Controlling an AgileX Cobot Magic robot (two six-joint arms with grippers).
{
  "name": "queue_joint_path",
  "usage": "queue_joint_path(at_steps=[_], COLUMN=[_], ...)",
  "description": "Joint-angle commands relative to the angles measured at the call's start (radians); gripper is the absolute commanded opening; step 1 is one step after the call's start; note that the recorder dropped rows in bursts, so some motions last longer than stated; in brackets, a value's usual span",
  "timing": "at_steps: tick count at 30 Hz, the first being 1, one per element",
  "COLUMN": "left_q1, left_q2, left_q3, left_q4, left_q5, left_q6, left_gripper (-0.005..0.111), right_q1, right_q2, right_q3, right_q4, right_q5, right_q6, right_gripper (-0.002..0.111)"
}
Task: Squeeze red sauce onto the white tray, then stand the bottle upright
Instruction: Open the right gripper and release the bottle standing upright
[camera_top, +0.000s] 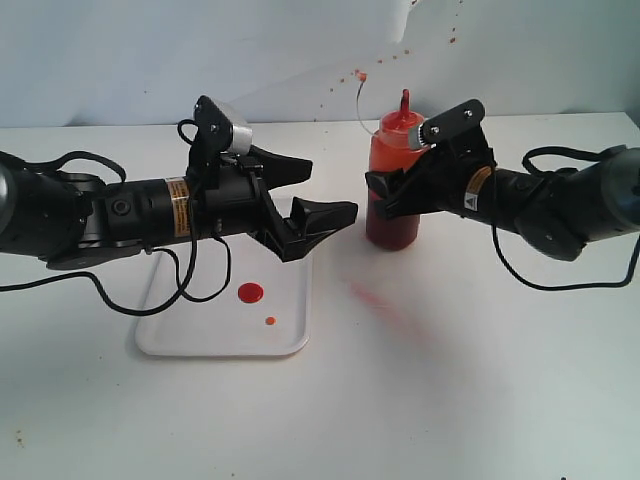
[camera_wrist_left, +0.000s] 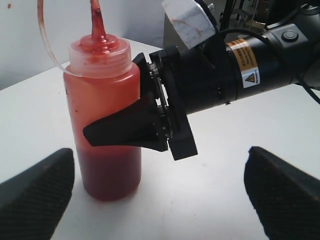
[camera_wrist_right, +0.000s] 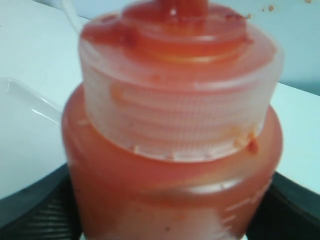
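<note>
The bottle stands straight up on the table. It is just off the white tray, a little way out from one of the tray's long sides. It is see-through and looks orange-red, and the red gets darker near the bottom. The pointed red tip points up, and a thin strap curls up from the neck.

My right claw is wrapped round the middle of the bottle. One black finger lies along one side of the bottle. In the right wrist view I see dark pads on both sides, right up against the plastic. So this claw is clamped on the bottle (I can't see how hard it squeezes).

On the tray lie two round blobs of red sauce. The big one sits in the half of the tray nearer the bottle. The small one is close by it, nearer the tray's long edge.

My left claw hangs in the air over the side of the tray nearest the bottle. Its fingers are spread wide apart with nothing between them. It faces the bottle but does not touch it.

A black cable from the left arm loops down over the tray. Beside the tray, on the bottle's side, the table has a faint pink smear.
</note>
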Motion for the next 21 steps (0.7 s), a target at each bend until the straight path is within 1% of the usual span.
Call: queue_joint_path(at_steps=[1,2,4,13,16,21], left_q1=[0.002,0.002,0.002,0.002,0.002,0.002], left_q2=[-0.005,-0.005,-0.005,-0.005,-0.005,-0.005], left_q3=[-0.002,-0.002,-0.002,-0.002,-0.002,-0.002], left_q4=[-0.017,-0.017,-0.017,-0.017,-0.023,-0.023], left_q5=[0.001,0.001,0.001,0.001,-0.001,-0.003], left_q6=[0.0,0.0,0.0,0.0,0.0,0.0], left_gripper=[0.086,0.086,0.086,0.086,0.086,0.086], right_q1=[0.001,0.001,0.001,0.001,0.001,0.001], right_q2=[-0.009,-0.009,-0.009,-0.011,-0.028,-0.084], right_q3=[-0.003,-0.003,-0.003,-0.003,-0.003,-0.003], right_q4=[0.01,-0.008,-0.046,-0.056,-0.117,-0.255], right_q5=[0.006,0.006,0.003,0.006,0.018,0.055], right_q6=[0.006,0.006,0.004,0.004,0.017,0.115], right_gripper=[0.097,0.106,0.105,0.105,0.105,0.105])
